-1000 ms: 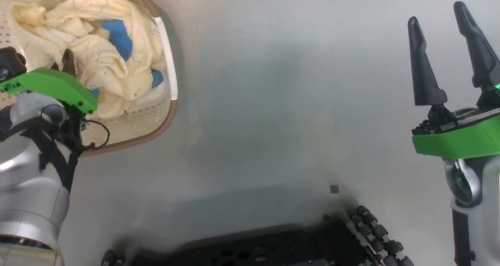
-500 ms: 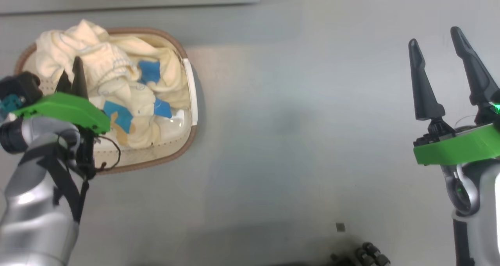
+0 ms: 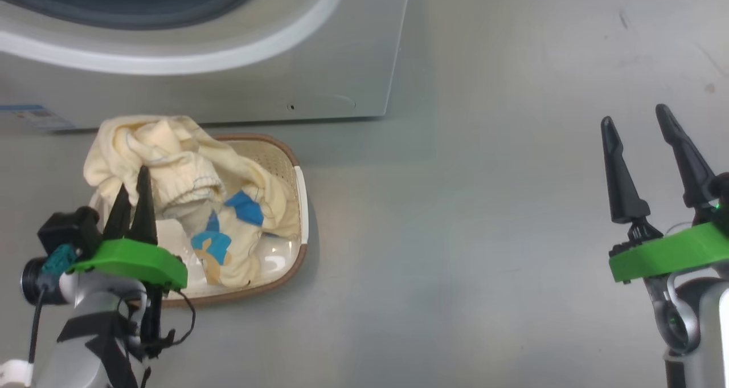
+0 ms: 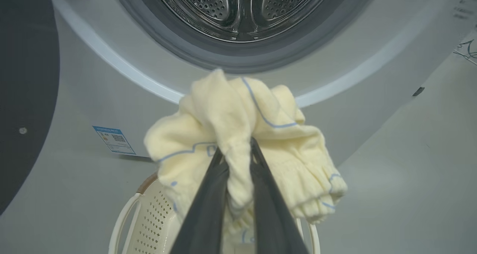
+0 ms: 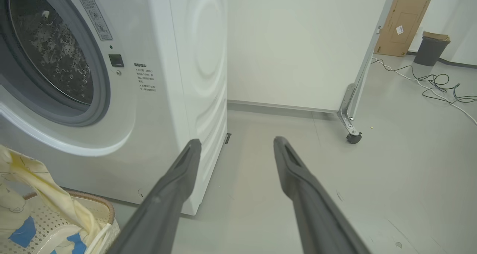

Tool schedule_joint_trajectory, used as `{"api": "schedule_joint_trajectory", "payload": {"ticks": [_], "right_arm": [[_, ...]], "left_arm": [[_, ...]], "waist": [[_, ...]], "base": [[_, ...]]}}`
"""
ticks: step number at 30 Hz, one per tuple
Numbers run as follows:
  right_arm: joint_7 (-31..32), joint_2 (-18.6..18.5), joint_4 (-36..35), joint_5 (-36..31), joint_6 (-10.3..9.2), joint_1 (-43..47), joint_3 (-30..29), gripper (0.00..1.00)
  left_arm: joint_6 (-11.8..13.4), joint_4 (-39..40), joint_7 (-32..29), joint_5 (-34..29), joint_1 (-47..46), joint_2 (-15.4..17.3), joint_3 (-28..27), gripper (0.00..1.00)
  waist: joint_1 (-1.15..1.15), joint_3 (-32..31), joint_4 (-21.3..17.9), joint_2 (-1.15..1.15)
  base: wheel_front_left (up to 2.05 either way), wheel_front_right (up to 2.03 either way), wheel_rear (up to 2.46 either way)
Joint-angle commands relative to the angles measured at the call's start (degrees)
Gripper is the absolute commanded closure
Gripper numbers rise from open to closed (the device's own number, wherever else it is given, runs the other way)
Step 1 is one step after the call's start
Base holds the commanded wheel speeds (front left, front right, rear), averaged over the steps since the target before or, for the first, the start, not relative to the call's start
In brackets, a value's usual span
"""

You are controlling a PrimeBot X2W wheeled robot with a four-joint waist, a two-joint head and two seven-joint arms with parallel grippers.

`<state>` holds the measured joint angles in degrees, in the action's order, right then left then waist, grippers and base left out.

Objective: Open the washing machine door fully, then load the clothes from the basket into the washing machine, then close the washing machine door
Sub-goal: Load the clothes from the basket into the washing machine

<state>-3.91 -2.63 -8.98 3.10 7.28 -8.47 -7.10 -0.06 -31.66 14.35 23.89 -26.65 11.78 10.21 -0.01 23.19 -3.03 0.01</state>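
Observation:
My left gripper [image 3: 132, 180] is shut on a pale yellow garment of the clothes [image 3: 154, 148], held bunched above the cream basket [image 3: 285, 268]. More clothes with blue patches [image 3: 233, 228] trail into the basket. In the left wrist view the fingers [image 4: 208, 209] pinch the cloth [image 4: 231, 127] in front of the washing machine [image 4: 111, 97], whose steel drum [image 4: 242, 8] stands open. The dark washing machine door [image 4: 26, 78] is swung out at that view's left. My right gripper [image 3: 635, 120] hangs open and empty over the floor to the right, also open in its wrist view [image 5: 236, 142].
The washing machine [image 3: 319, 63] stands just behind the basket, with a blue sticker [image 3: 28, 115] low on its front. A white partition on a caster [image 5: 350, 136] stands right of the machine. Cables [image 5: 439, 86], a cardboard box [image 5: 402, 26] and a bin [image 5: 430, 50] lie farther off.
The head camera has tilted up, bringing the washing machine into view. My left gripper has risen out of the basket with the garment. The right gripper has stayed open.

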Motion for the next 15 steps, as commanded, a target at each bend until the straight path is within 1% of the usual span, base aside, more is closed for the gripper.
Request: {"api": "schedule_joint_trajectory", "payload": {"ticks": [1, 7, 15], "right_arm": [[0.3, -0.2, -1.6, 0.5, 0.21, 0.5, 0.9, 0.00], [1.1, -0.2, -0.6, 0.8, 0.21, 3.6, 0.3, 0.00], [2.1, -0.2, -0.7, 1.2, 0.21, 7.4, 0.1, 0.00]], "left_arm": [[0.5, 2.4, 0.6, -0.7, 0.6, 1.7, -2.3, 1.00], [2.0, 6.8, 0.6, -2.2, 7.1, 1.7, -2.7, 1.00], [3.9, 11.2, -0.4, -2.3, 14.5, 2.3, -2.6, 1.00]], "waist": [[0.01, -3.7, 0.6, -0.01], [0.01, -9.9, 1.3, -0.01], [0.01, -15.9, 1.7, -0.01]], "base": [[0.00, 0.00, 0.00], [0.00, 0.00, 0.00], [0.00, 0.00, 0.00]]}}
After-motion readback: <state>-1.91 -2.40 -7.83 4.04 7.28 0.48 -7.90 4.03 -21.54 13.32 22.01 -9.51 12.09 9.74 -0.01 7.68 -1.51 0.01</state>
